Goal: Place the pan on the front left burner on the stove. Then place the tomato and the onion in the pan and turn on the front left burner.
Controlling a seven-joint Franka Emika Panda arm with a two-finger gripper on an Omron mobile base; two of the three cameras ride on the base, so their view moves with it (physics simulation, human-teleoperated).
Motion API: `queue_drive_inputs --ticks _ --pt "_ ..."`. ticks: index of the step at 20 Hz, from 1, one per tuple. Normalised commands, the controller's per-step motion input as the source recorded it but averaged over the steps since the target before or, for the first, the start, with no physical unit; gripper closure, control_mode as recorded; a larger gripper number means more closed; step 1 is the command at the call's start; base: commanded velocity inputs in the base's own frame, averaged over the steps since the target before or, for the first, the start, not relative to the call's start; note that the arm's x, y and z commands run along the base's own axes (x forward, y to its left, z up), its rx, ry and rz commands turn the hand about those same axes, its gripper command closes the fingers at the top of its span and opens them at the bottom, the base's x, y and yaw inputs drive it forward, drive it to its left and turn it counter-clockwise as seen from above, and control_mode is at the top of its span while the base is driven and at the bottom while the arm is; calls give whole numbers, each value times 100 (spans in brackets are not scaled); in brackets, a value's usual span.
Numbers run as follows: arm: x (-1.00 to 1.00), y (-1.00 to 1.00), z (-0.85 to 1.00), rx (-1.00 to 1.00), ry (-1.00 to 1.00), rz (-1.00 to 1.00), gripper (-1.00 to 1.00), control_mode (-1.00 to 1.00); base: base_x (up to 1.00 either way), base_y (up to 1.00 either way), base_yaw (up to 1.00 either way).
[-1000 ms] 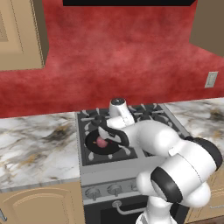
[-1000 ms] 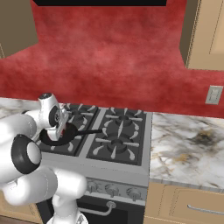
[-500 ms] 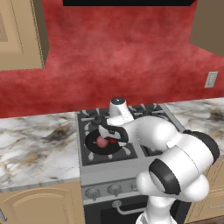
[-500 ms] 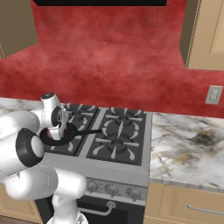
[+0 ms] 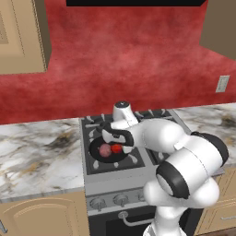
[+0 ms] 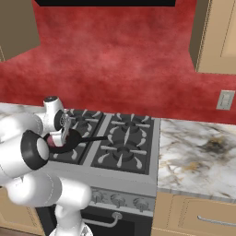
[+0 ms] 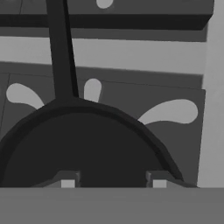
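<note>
Sitting on the front left burner (image 5: pixel 105 156) of the stove (image 5: pixel 138 177), the pan (image 5: pixel 99 154) is round, shallow and all black. Its long thin handle (image 6: pixel 94 138) runs straight toward the stove's centre in the right base view; in the hand view the handle (image 7: pixel 61 52) extends up from the dark rim (image 7: pixel 131 124).

Inside the pan lie the onion (image 5: pixel 105 150), a dull pink-mauve ball, and the tomato (image 5: pixel 116 148), glossy red-orange. They sit just beside each other, onion to the left in the left base view. Whether they touch cannot be told.

The gripper (image 5: pixel 120 142) hangs low over the pan, close above the tomato. In the hand view the gripper (image 7: pixel 113 180) shows two fingertips (image 7: pixel 68 180) standing apart with only the bare pan floor visible between them. Nothing is clamped between them.

The stove is grey steel with black grates bearing pale curved patches (image 7: pixel 168 111), a row of round knobs (image 6: pixel 117 200) and an oven bar handle (image 6: pixel 99 223). Marbled white countertop (image 5: pixel 37 156) flanks it on both sides. A red wall (image 5: pixel 124 60) rises behind, carrying a pale outlet (image 6: pixel 225 100). Tan wooden cabinets (image 5: pixel 20 37) hang above, and more cabinets (image 6: pixel 198 216) stand below the counter.
</note>
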Motion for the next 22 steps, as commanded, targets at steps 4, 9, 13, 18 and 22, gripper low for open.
queue_drive_inputs --ticks 4,9,13,18,22 --pt "0 0 -1 0 0 3 -100 -100 0 0 0" --pt "0 0 0 0 0 1 -100 -100 0 0 0" --pt "-6 -3 2 0 0 0 -100 -100 0 0 0" --pt "-44 -19 36 1 -3 1 -100 -100 0 0 0" --pt "-67 -29 71 4 -9 5 -100 -100 0 0 0"
